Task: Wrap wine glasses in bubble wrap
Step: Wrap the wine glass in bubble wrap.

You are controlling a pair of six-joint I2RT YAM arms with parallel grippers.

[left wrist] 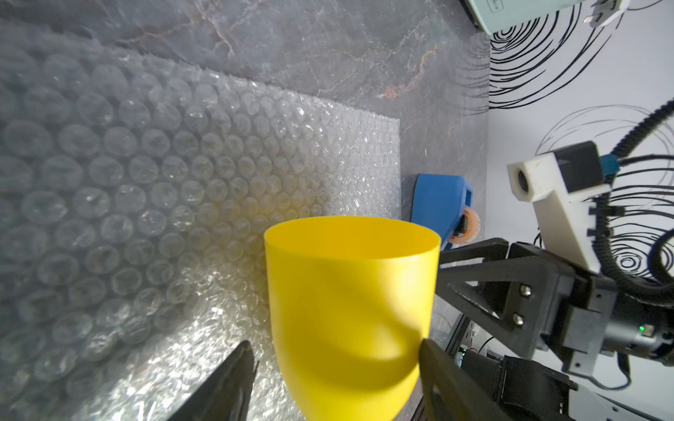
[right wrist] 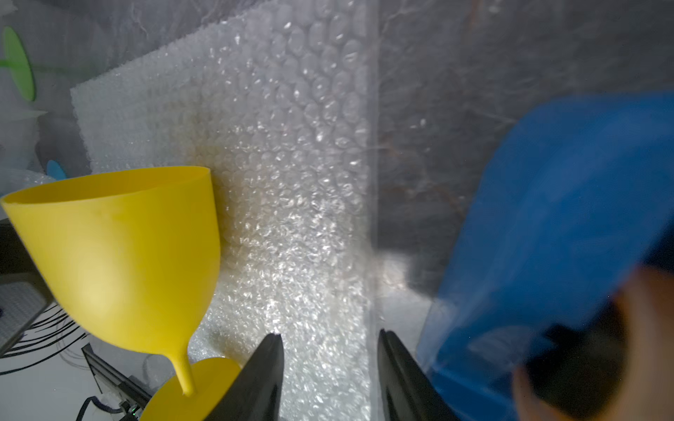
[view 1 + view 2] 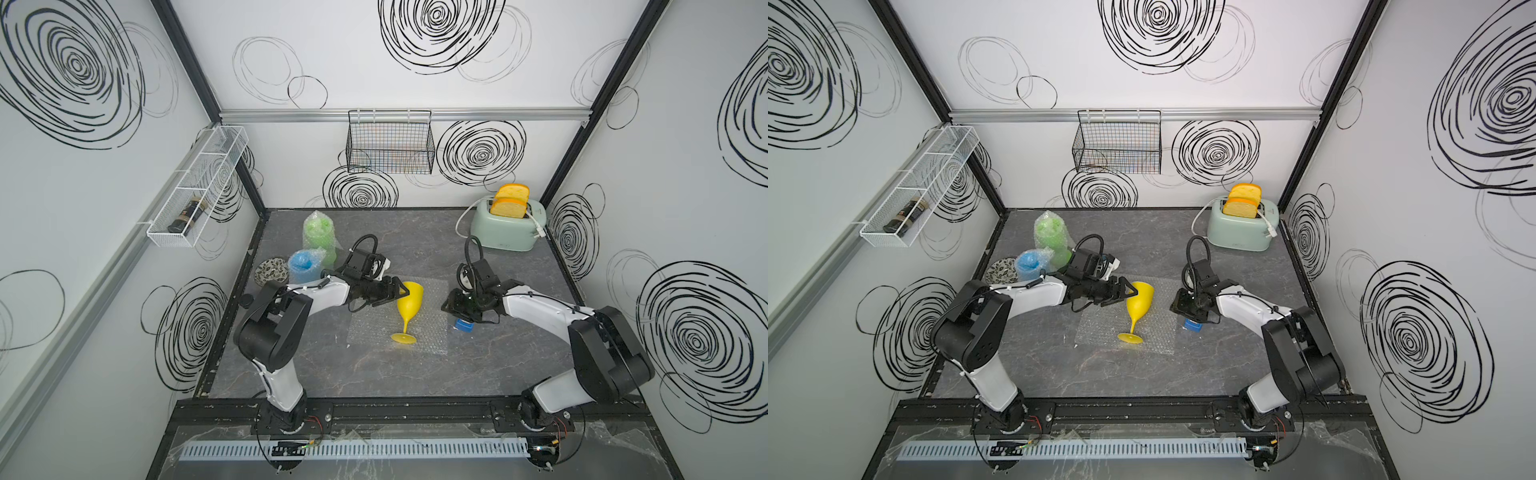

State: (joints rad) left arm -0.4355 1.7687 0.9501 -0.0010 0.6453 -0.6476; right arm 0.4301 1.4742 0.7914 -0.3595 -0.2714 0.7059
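Observation:
A yellow wine glass [image 3: 409, 301] [image 3: 1139, 301] stands with its foot on a flat sheet of bubble wrap [image 3: 428, 332] [image 2: 284, 145] in mid-table. My left gripper [image 3: 401, 291] [image 1: 335, 344] is open around its bowl [image 1: 350, 310]: one finger touches the bowl and a gap shows at the other. My right gripper [image 3: 448, 305] [image 2: 329, 333] hangs open over the sheet's right edge, with nothing between its fingers. At the back left stand a green wine glass [image 3: 319, 235] and a blue wine glass [image 3: 303, 266], each wrapped in bubble wrap.
A blue tape dispenser [image 3: 464, 325] [image 2: 565, 218] sits on the table just right of the sheet, under my right wrist. A mint toaster [image 3: 505, 226] with bread stands at the back right. A patterned bowl [image 3: 272, 270] lies beside the blue glass.

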